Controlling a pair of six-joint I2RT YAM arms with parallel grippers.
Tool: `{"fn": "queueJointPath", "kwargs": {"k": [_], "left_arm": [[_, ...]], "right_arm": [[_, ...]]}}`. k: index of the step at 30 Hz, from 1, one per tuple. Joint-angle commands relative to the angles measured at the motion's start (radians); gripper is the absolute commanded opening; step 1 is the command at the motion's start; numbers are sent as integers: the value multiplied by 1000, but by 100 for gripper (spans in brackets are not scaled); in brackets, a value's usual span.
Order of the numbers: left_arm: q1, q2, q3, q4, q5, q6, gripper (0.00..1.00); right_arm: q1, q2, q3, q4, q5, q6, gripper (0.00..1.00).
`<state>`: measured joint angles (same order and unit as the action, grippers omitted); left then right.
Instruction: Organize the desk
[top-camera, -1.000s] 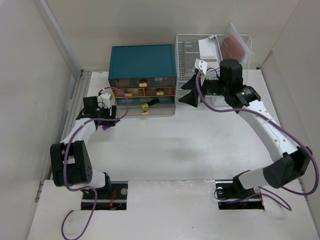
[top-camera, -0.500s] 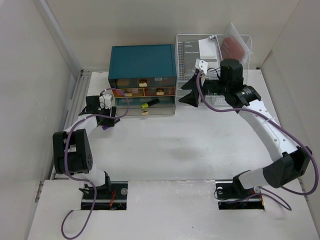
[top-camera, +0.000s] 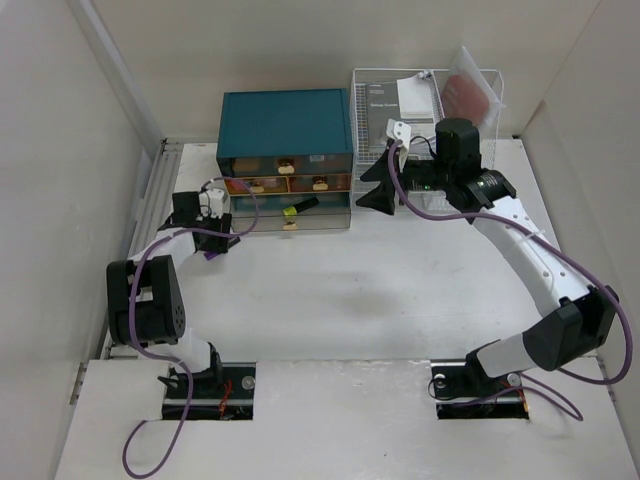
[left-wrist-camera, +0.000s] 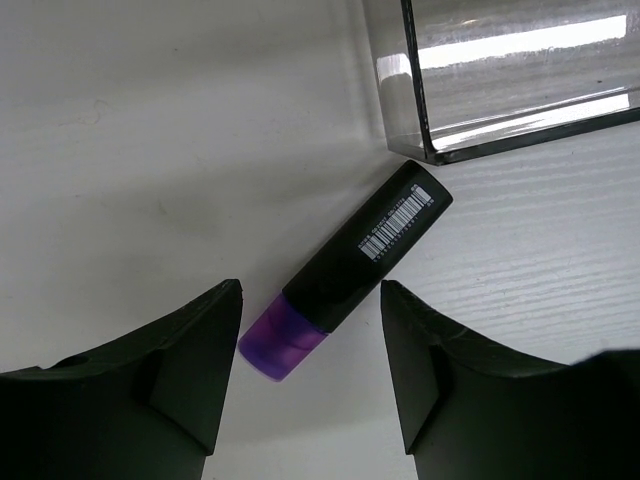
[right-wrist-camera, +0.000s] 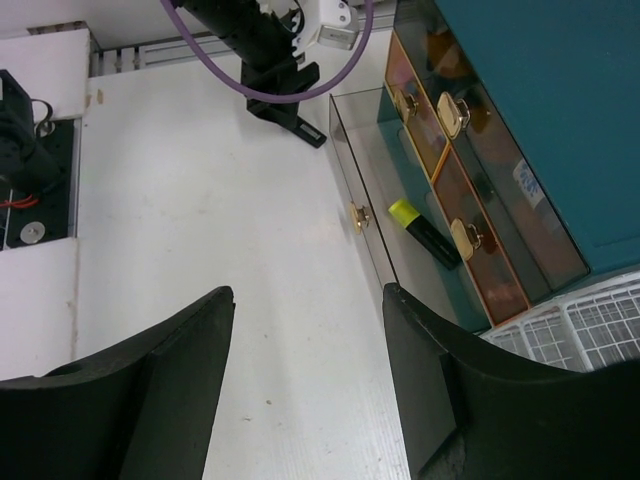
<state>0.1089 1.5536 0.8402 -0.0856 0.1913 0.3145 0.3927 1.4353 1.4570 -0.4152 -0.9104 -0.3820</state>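
Observation:
The white desk holds a black marker with a purple cap, lying flat just off the corner of the open clear drawer. My left gripper is open and straddles the marker's purple end without touching it; in the top view this gripper is left of the drawer. My right gripper is open and empty, held above the desk right of the drawer. A yellow-capped highlighter lies inside the drawer and also shows in the top view.
The teal drawer chest stands at the back, with small orange drawers above the open one. A white wire rack with papers and a bagged red item stands at back right. Pale walls close in both sides.
My left arm has lowered, its elbow shifting slightly away from the base, with the gripper staying over the marker. My right gripper has barely moved.

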Motion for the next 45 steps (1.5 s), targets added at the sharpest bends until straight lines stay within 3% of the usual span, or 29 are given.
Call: {"fn": "queueJointPath", "kwargs": {"k": [1, 20, 32, 40, 45], "left_arm": [[6, 6, -10, 20, 33, 23, 55], [6, 62, 10, -29, 51, 41, 48], [6, 49, 10, -59, 79, 51, 29], [-3, -4, 1, -59, 88, 51, 1], [-25, -40, 0, -59, 88, 51, 0]], "right_arm": [[-5, -6, 3, 21, -44, -15, 67], [-25, -24, -6, 21, -104, -15, 68], [-34, -24, -6, 30, -113, -15, 68], [-34, -24, -6, 30, -122, -15, 69], [-34, -24, -15, 30, -122, -15, 69]]}}
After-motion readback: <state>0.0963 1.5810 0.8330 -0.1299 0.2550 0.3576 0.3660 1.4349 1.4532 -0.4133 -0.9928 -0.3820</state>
